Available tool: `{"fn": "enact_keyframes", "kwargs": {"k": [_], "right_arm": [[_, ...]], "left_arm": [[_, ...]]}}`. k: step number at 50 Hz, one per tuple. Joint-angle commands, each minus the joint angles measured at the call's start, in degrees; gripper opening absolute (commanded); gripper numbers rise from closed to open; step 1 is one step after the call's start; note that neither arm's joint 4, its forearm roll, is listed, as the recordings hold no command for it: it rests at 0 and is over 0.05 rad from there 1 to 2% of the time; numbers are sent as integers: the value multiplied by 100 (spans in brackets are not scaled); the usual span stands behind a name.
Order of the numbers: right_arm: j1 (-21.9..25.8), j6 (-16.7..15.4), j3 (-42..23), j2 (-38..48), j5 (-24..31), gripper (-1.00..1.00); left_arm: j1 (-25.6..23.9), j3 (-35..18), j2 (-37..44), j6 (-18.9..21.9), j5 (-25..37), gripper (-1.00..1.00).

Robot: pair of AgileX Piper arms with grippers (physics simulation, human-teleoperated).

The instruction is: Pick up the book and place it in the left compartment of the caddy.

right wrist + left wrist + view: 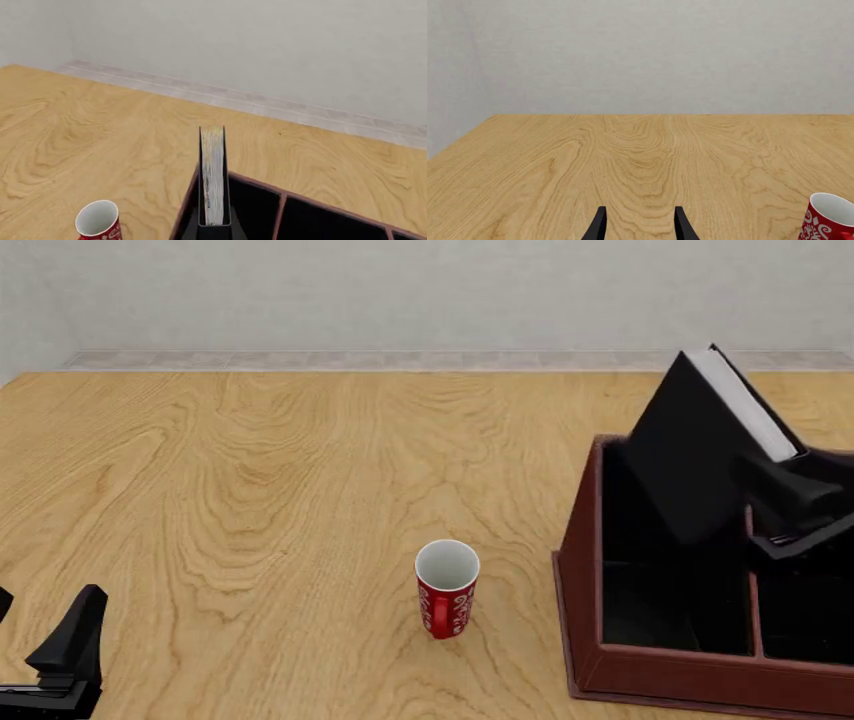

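The book (694, 455), a thick black hardcover with a white page edge, hangs tilted over the caddy (694, 672) at the table's right. Its lower end dips into the left compartment (667, 615). My right gripper (781, 490) is shut on the book's upper right side. The right wrist view shows the book (213, 175) edge-on between my right gripper's (213, 231) fingers, above the caddy's left compartment. My left gripper (44, 605) stands open low at the near left, far from the caddy. In its own view, the left gripper (639, 210) holds nothing.
A red-and-white mug (446, 590) stands upright left of the caddy, near the table's middle. The mug (830, 217) shows at the left wrist view's edge, and the mug (99, 220) also appears in the right wrist view. A grey wall backs the table.
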Motion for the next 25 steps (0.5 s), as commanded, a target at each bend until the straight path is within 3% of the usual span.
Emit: {"fn": "enact_keyframes", "kwargs": {"k": [1, 25], "right_arm": [[-220, 113, 79, -189, 145, -100], [-319, 0, 297, -17, 138, -100]], "left_arm": [[0, 0, 0, 0, 0, 100], [0, 0, 0, 0, 0, 100]]}}
